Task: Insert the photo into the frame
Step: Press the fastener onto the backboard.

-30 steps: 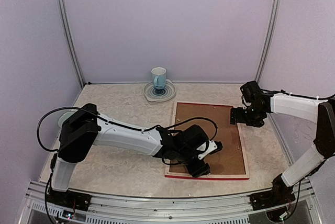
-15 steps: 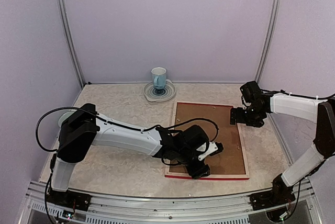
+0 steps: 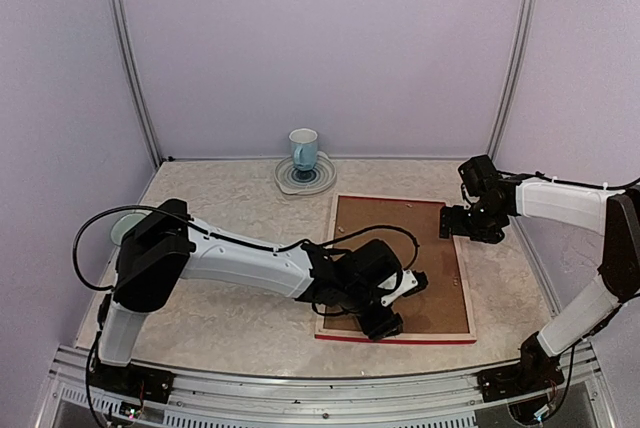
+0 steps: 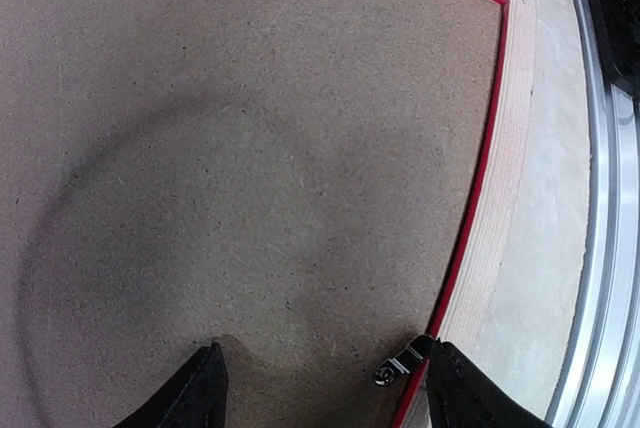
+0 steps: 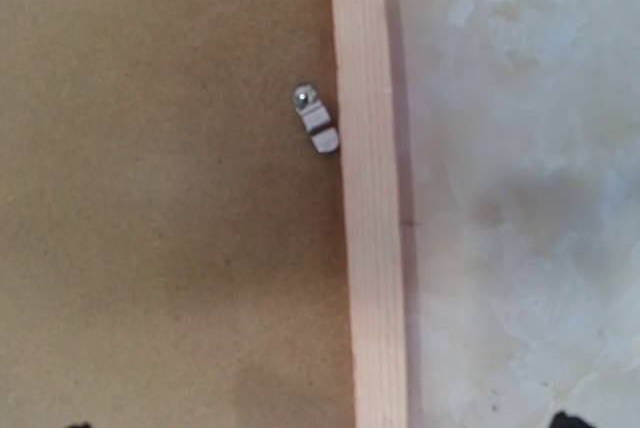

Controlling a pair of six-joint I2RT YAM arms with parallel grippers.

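Two tools of mine hang over the frame (image 3: pixel 400 339), which lies reverse up on the desk (image 3: pixel 230 218), right of centre, the brown backing board (image 3: pixel 425 268) filling it. My left tool (image 4: pixel 325 386) is spread wide above the board by the near rail, one fingertip just beside a metal clip (image 4: pixel 398 365). My right tool (image 3: pixel 462 226), also wide, sits over the far right rail, another clip (image 5: pixel 318 126) below it.
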